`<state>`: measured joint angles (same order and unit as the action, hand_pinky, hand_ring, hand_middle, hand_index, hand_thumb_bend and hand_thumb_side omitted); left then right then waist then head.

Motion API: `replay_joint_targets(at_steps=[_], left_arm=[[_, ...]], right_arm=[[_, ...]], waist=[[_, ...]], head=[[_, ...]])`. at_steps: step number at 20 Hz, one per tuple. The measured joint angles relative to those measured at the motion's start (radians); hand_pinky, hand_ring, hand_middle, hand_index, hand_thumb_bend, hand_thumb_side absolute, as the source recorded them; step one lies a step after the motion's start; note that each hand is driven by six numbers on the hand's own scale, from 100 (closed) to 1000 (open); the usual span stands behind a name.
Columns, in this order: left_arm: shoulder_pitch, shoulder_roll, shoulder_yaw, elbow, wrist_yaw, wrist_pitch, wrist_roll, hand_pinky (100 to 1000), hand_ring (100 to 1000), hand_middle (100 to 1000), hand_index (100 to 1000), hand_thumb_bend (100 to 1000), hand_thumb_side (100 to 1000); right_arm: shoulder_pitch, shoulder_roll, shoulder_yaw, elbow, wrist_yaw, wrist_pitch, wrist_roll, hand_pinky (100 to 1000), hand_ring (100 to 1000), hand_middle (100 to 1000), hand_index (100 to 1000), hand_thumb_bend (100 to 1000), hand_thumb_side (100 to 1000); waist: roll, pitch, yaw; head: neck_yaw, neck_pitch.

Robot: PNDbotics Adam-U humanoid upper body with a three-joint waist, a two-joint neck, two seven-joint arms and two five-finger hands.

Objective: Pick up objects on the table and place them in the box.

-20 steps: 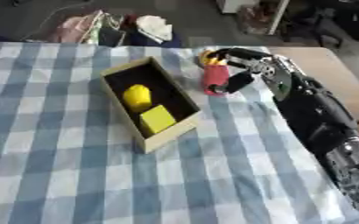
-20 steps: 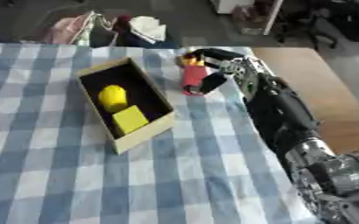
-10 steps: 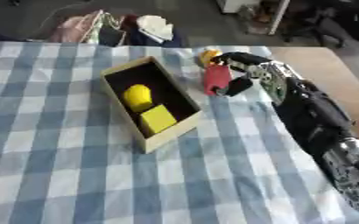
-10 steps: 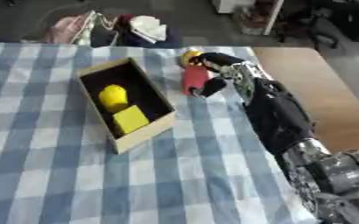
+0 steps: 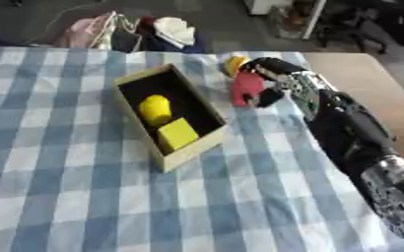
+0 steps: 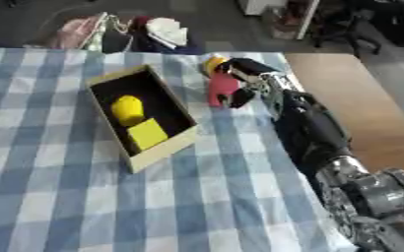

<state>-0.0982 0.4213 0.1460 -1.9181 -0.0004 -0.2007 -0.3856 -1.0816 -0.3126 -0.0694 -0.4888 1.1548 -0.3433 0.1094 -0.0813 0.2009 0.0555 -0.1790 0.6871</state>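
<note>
Here the right robot hand is curled round a red object just beside the cardboard box, where a yellow ball and block are held on the checked worktop.

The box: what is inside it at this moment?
Inside the box lie a rounded yellow object and a yellow block. Its near wall hides part of the floor.

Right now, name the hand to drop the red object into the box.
Right: the right hand is already curled round the red object just beside the box. The left hand shows in neither view.
</note>
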Motion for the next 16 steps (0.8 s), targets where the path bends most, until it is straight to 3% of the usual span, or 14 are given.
replay_joint_targets(at_steps=[4,8,12,16], left_arm=[[0.000,0.000,0.000,0.000,0.003,-0.001,-0.005,763,702,591,767,100,503],[0.000,0.000,0.000,0.000,0.009,-0.002,-0.010,764,703,591,767,100,503],[0.000,0.000,0.000,0.000,0.012,-0.004,-0.014,764,704,592,768,100,504],[0.000,0.000,0.001,0.000,0.015,-0.004,-0.018,764,704,592,768,100,504]], right_arm=[[0.000,0.000,-0.003,-0.022,-0.007,-0.025,-0.061,555,597,569,790,114,100],[-0.001,0.000,0.011,-0.108,-0.062,-0.087,-0.070,552,596,570,797,100,100],[-0.011,0.000,0.049,-0.214,-0.174,-0.163,-0.013,566,608,585,816,100,100],[-0.011,0.000,0.101,-0.291,-0.296,-0.222,0.094,594,629,608,838,100,100]], waist=[[0.000,0.000,0.000],[0.000,0.000,0.000],[0.000,0.000,-0.001],[0.000,0.000,0.001]], head=[[0.000,0.000],[0.000,0.004],[-0.001,0.007],[-0.005,0.007]])
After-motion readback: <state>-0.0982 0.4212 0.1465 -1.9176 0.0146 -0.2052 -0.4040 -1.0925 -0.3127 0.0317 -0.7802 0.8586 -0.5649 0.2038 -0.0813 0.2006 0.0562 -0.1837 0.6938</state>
